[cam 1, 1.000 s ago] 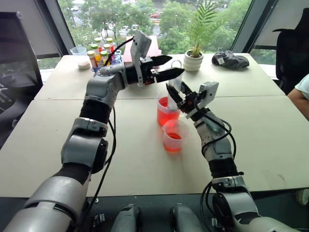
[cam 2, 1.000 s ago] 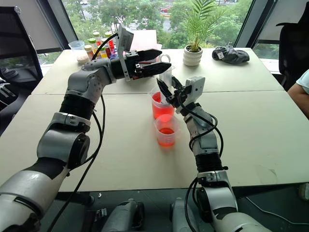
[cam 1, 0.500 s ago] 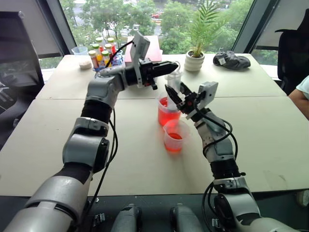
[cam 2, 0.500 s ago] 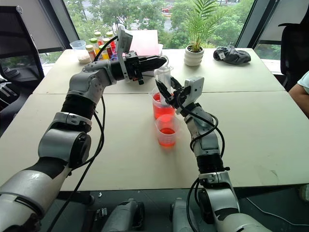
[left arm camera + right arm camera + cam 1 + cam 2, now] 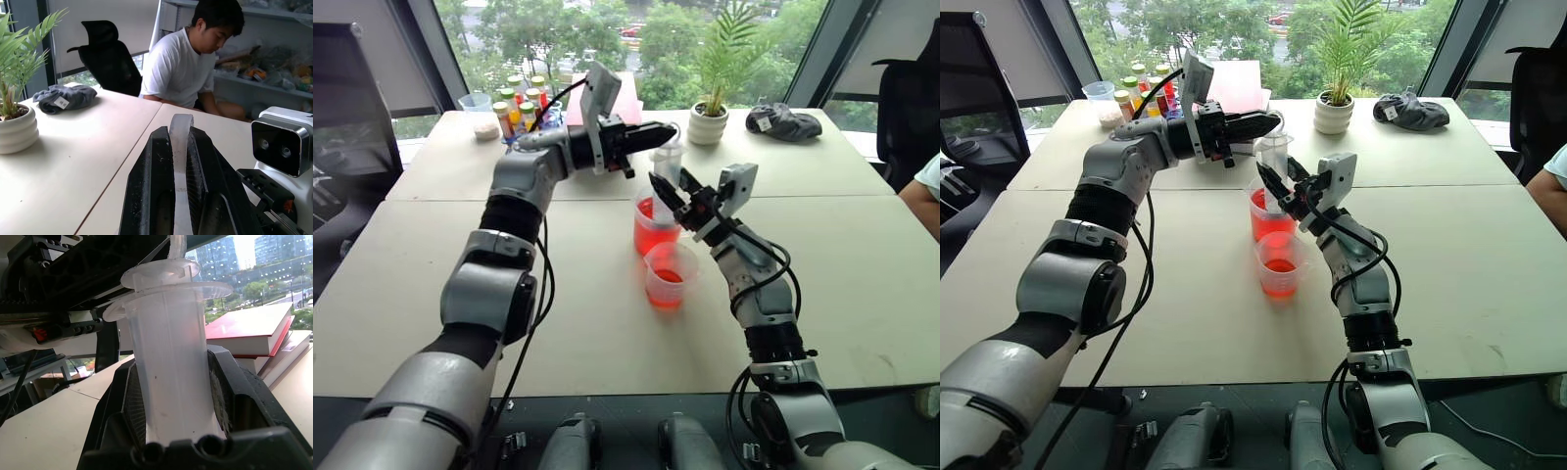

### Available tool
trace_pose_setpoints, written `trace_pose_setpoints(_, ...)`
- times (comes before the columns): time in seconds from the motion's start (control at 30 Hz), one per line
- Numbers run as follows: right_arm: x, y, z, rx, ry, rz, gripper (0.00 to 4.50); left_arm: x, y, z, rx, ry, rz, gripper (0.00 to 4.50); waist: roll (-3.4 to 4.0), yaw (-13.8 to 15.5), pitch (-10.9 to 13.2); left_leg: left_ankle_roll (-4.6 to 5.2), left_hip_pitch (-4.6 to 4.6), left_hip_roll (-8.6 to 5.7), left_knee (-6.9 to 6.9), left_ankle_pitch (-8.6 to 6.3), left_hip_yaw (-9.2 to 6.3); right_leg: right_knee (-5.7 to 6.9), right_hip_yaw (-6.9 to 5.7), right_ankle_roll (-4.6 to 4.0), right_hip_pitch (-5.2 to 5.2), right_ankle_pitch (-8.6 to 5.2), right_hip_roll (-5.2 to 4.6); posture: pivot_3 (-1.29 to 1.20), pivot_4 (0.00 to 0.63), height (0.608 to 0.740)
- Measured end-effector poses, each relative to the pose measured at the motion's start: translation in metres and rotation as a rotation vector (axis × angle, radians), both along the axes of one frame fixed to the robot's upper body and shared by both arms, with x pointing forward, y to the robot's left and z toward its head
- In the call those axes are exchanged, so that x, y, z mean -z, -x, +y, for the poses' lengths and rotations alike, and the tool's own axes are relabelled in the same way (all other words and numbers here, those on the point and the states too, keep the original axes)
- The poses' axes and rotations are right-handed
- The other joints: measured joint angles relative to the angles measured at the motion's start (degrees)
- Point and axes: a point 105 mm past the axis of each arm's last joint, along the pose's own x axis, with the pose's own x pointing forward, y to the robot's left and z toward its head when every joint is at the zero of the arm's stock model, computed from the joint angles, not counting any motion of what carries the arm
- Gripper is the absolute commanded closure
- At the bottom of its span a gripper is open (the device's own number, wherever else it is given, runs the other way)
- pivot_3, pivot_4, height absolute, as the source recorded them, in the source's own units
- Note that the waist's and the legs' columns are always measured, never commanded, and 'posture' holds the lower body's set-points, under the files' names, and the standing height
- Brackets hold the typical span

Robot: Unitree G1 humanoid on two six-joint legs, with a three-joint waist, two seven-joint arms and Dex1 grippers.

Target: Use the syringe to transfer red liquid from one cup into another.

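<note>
From the head cameras we count two clear cups in the middle of the pale worktop [image 5: 431, 294]: the taller handled cup [image 5: 653, 224], holding red liquid [image 5: 652, 235], and just in front of it the shorter cup [image 5: 667, 276], with a shallower red pool at its bottom. One syringe [image 5: 666, 168] stands upright over the taller cup. The right end effector [image 5: 670, 190] is clenched around its clear barrel, while the left end effector [image 5: 651, 138], reaching in from the left, is pinched shut on the white plunger top. Behind them we see one potted plant [image 5: 709, 110], one dark bundle of cloth [image 5: 781, 121], a cluster of small bottles [image 5: 519, 102] and a red-covered book [image 5: 625, 98]. A person's sleeve [image 5: 930, 176] shows at the right edge.

From the left wrist we look along two black fingers [image 5: 149, 191] closed on a pale strip of plunger [image 5: 179, 142]. Beyond are the plant, the cloth bundle, one black chair [image 5: 108, 56] and one seated person [image 5: 183, 66] in a white shirt; the camera block [image 5: 282, 141] of the right arm sits close by.

From the right wrist we see the barrel [image 5: 171, 367] upright between the two black fingers [image 5: 234, 396], its flanges at the top, the left arm [image 5: 73, 279] dark above, and two stacked books [image 5: 249, 333] behind.
</note>
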Motion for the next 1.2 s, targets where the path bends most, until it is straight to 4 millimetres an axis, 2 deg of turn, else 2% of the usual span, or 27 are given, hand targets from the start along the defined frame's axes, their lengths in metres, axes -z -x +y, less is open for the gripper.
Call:
trace_pose_setpoints(0.5, -0.006, -0.002, 0.004, -0.014, -0.006, -0.017, 3.06, -0.019, 0.0, 0.007, -0.02, -0.003, -0.062, 4.48, 0.0, -0.03, 0.0, 0.0, 0.0, 0.0, 0.0, 0.0, 0.0, 0.0, 0.0, 0.0, 0.0, 0.0, 0.01, 0.0, 0.15, 0.74)
trace_pose_setpoints(0.93, -0.003, -0.003, 0.007, -0.028, 0.003, -0.014, 3.06, -0.022, 0.0, 0.011, -0.032, 0.003, -0.071, 4.48, 0.0, -0.06, 0.0, 0.0, 0.0, 0.0, 0.0, 0.0, -0.01, 0.01, 0.0, 0.0, 0.0, 0.0, 0.01, 0.0, 0.15, 0.74)
trace_pose_setpoints(1.03, -0.004, -0.003, 0.009, -0.038, 0.008, -0.018, 3.06, -0.026, -0.002, 0.016, -0.055, 0.015, -0.083, 3.29, 0.0, -0.08, 0.0, 0.0, 0.0, 0.01, 0.0, 0.0, -0.01, 0.01, 0.0, 0.0, 0.0, 0.0, 0.01, 0.0, 0.15, 0.74)
trace_pose_setpoints(1.2, -0.013, -0.001, 0.01, -0.055, 0.022, -0.055, 3.06, -0.042, 0.002, 0.028, -0.086, 0.038, -0.141, 0.73, 0.0, -0.14, 0.0, 0.0, 0.0, 0.02, 0.0, 0.0, -0.01, 0.03, 0.01, 0.0, -0.02, 0.0, 0.02, 0.0, 0.15, 0.74)
